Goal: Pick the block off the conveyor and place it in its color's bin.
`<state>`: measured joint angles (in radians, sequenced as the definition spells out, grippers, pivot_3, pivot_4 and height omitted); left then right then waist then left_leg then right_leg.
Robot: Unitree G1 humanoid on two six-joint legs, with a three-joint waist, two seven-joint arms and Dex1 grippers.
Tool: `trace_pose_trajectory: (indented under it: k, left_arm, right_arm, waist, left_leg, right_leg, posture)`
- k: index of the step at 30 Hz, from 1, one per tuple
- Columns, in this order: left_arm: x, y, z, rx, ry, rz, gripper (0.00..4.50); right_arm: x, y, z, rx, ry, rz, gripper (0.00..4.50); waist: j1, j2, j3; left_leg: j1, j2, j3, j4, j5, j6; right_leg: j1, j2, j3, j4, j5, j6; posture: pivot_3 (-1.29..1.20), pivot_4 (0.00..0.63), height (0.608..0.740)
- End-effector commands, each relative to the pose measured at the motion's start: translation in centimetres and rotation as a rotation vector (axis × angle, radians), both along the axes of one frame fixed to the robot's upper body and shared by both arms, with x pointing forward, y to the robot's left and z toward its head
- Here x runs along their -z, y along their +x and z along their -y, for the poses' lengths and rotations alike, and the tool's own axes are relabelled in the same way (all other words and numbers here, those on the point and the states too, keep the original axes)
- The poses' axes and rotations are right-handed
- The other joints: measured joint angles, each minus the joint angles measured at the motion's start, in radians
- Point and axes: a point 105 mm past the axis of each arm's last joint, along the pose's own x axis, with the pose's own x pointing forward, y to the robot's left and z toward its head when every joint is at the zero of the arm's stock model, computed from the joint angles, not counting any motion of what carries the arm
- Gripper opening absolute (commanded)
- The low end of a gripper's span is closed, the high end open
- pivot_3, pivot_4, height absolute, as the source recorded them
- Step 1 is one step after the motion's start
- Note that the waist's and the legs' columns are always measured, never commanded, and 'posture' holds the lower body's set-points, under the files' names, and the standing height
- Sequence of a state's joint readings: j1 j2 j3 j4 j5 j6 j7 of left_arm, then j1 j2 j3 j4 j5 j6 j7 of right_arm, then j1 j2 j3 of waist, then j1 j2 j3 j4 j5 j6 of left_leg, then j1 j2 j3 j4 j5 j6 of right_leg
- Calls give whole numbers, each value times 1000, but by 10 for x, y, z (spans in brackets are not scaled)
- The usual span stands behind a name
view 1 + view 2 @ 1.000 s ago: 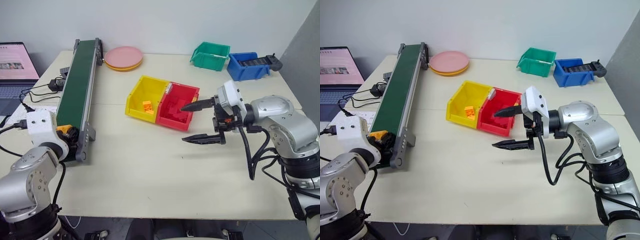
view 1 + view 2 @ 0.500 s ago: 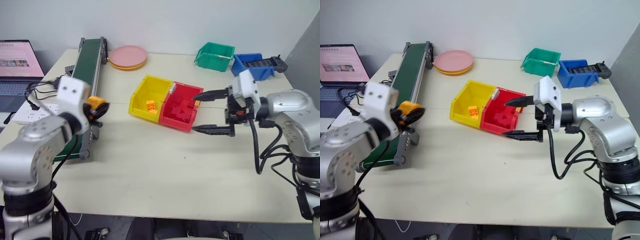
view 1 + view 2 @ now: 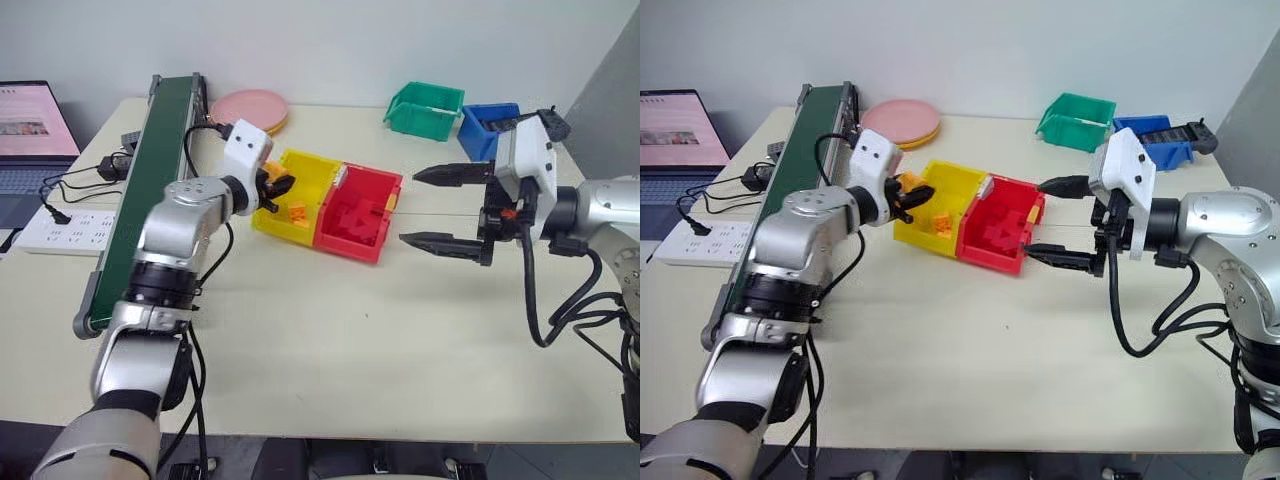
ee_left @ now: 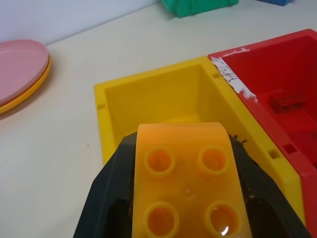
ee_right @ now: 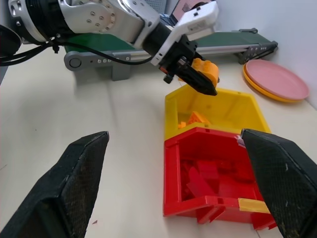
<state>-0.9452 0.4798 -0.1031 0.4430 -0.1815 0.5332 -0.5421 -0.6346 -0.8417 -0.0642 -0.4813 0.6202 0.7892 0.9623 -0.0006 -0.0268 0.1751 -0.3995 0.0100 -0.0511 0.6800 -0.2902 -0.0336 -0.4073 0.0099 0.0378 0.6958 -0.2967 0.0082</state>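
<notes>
The block (image 4: 184, 182) is off the conveyor (image 3: 145, 190), clamped in the left gripper (image 3: 272, 187) just over the yellow bin's (image 3: 262, 218) left rim; only the drop remains. The right gripper (image 3: 447, 208) hangs wide open and empty right of the red bin (image 3: 345, 247)

Even, bright indoor light falls from above, leaving only soft, faint shadows on the pale desk (image 3: 330, 330). No strong glare shows except a small shine at the lower edge of the orange block (image 4: 185, 183), which sits close and slightly soft in the left wrist view.
</notes>
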Motion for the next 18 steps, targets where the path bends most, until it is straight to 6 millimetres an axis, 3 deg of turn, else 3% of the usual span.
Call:
trace_pose_trajectory:
  k: [1, 9, 12, 18]
  left_arm:
    - [-21, 11, 4, 1, 2, 99, 2249]
    - [-20, 12, 9, 33, 23, 107, 3704]
    - [-23, 9, 3, 13, 49, 132, 4289]
    - [-34, -19, -21, -13, 127, 237, 4289]
  right_arm:
    - [-11, -7, 0, 10, 7, 56, 4500]
    - [-10, -4, 2, 37, 6, 59, 4500]
    - [-8, -2, 2, 45, 15, 54, 4500]
    - [-9, 4, 4, 79, 48, 97, 4500]
  waist:
    - [-1, 0, 0]
    - [-2, 0, 0]
    - [-2, 0, 0]
    - [-9, 0, 0]
  left_leg:
    - [0, 0, 0, 0, 0, 0]
    - [0, 0, 0, 0, 0, 0]
    - [0, 0, 0, 0, 0, 0]
    - [1, 1, 0, 0, 0, 0]
  right_leg:
    - [0, 0, 0, 0, 0, 0]
    - [0, 0, 0, 0, 0, 0]
    - [0, 0, 0, 1, 0, 0]
    - [-1, 0, 1, 1, 0, 0]
  posture:
    - [0, 150, 740]
    - [0, 150, 740]
    - [0, 150, 740]
    - [0, 150, 740]
